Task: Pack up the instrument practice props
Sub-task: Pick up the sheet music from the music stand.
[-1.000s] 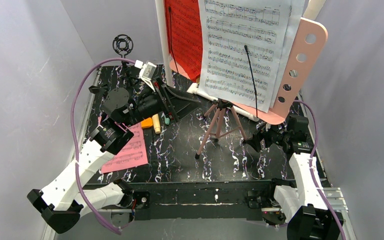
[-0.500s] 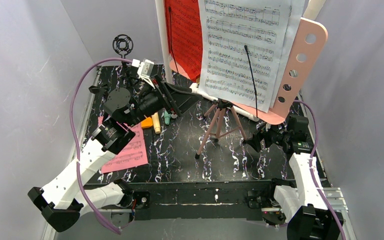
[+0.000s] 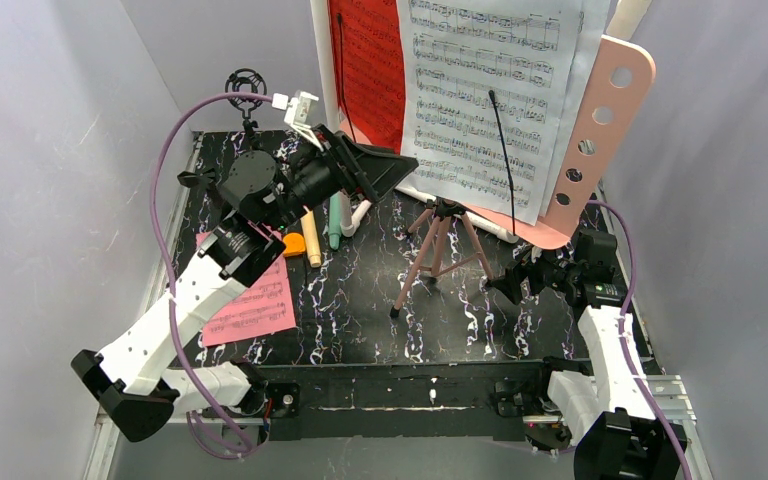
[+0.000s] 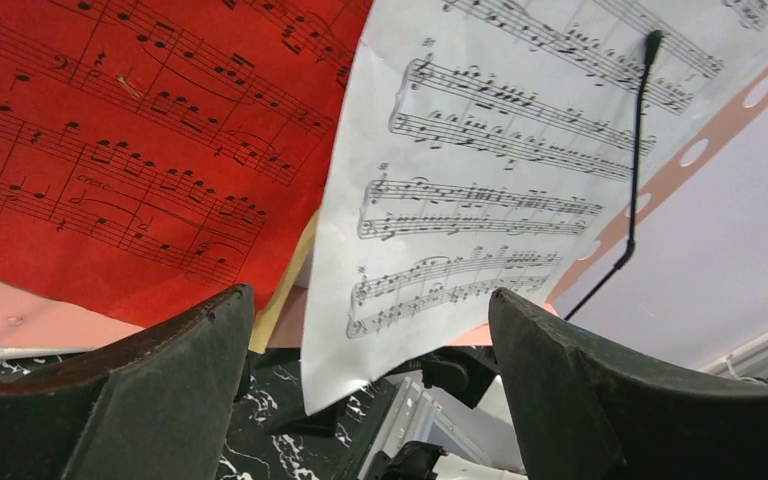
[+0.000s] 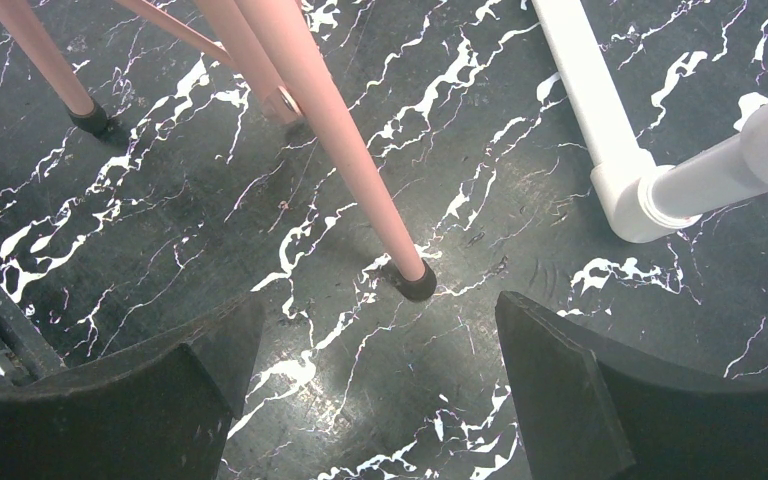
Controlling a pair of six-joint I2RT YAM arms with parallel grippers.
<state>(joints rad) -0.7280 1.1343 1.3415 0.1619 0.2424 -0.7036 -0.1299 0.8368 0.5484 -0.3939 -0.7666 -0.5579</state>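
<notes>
As things stand: nothing looks packed yet; every prop I can find is out on the black marbled table (image 3: pixel 360 330) or up on the stand.
Music stand: the pink hole-punched music stand (image 3: pixel 605 110) is upright on its tripod legs (image 3: pixel 440 250), at the back right of the table.
On the stand: white sheet music (image 3: pixel 480 100) sits under a thin black clip arm (image 3: pixel 505 150). To its left is a red music sheet (image 3: pixel 370 70); whether that is a single sheet or a folder I cannot tell from here.
On the table: pink sheet music (image 3: pixel 260 300) lies flat at the left, partly hidden by the left arm. A mint-green recorder (image 3: pixel 334 225) and a pale yellow recorder (image 3: pixel 310 240) lie side by side just behind it.
Left gripper (image 4: pixel 365 310): up near the stand, jaws apart and empty. The lower corner of the white sheet hangs ahead between the two fingers in the wrist view, with no contact visible.
Right gripper (image 5: pixel 380 310): low over the table by the nearest tripod foot (image 5: pixel 415 280), jaws apart, holding nothing.
Not a prop: white plastic pipe frame (image 5: pixel 585 80).
Left to do: likely all of it. The sheets have to come off the stand, the stand has to be folded, and the recorders and pink sheet gathered. No box or bag shows in these views.
</notes>
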